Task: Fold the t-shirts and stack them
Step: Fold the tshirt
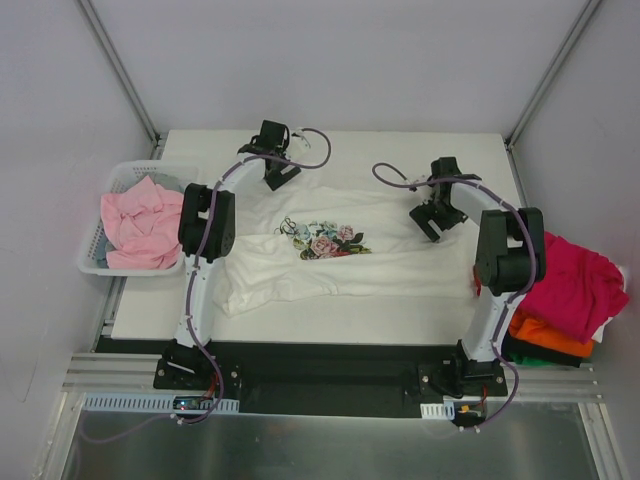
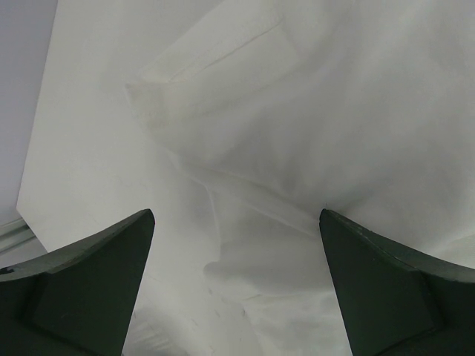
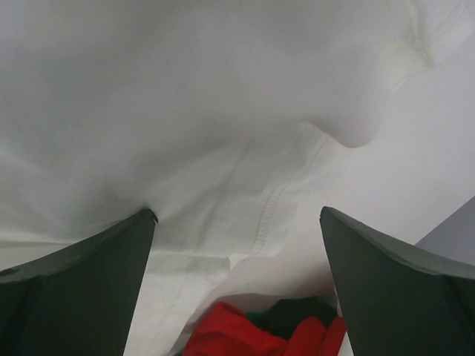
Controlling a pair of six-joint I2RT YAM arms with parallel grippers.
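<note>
Magenta tee (image 1: 575, 280) and orange tee (image 1: 545, 335) are piled at the near right. The flower-print white tee (image 1: 330, 275) lies spread mid-table, long axis left to right, collar end unclear. Above its far side, the left gripper (image 1: 278, 178) and right gripper (image 1: 430, 228) gape wide, empty.

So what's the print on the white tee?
Pink and green flowers, mid-chest on the white tee; the top view shows it best.
</note>
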